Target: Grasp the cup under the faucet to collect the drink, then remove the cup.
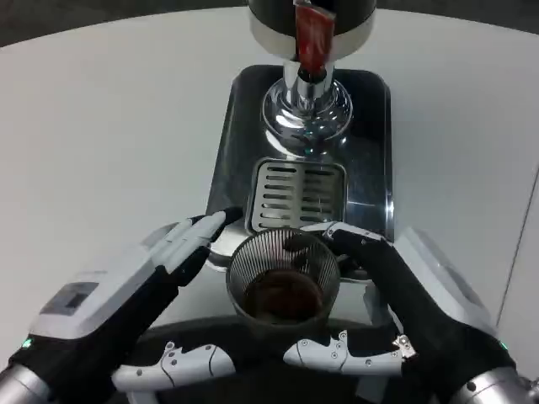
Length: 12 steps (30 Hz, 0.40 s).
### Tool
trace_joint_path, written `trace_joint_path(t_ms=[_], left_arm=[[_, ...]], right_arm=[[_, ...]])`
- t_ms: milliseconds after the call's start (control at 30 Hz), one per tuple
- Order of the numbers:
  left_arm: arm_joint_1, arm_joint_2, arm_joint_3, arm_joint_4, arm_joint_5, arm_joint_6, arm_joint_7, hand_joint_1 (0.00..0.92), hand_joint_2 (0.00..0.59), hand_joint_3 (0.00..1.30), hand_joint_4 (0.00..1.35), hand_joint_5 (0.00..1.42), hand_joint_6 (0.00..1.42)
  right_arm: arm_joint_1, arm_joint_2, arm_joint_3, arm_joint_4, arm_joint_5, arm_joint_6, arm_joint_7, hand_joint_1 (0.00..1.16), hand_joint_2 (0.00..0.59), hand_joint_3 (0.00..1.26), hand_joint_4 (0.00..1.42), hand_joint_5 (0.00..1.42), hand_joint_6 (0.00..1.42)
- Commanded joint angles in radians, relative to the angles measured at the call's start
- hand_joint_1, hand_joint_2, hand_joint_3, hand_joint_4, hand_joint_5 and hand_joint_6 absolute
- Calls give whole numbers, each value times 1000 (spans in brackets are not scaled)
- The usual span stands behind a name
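Observation:
A ribbed clear cup (284, 284) with dark drink in its bottom is held upright in the air just in front of the dispenser's drip grate (299, 194), well short of the red-handled faucet (312, 38). My right hand (402, 295) holds the cup: its fingers wrap the far right rim and its thumb lies along the near side. My left hand (147, 286) lies to the cup's left with its fingers stretched out straight, their tips close to the cup's rim, and its thumb spread below. Whether the left fingers touch the cup is unclear.
The dispenser's chrome column (305, 109) rises from a shiny steel base tray (375, 143) at the centre back. White table (101, 126) stretches to the left and right. A table edge runs at the far right (518, 252).

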Motion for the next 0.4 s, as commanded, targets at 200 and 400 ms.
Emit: trace_joint_path(t_ms=[200,400], left_arm=[[3,5,-7,7,-9,-15,8,0,59,0,0,0,0],[0,7,-6,12,-10,-15,7,0,62,0,0,0,0]], right_arm=[[-5,11,-3,-34,9,-12,-1,1026,285,841,1107,1297,1424],[-9,11,-4,-30,11,-12,1,1026,285,841,1107,1297,1424]])
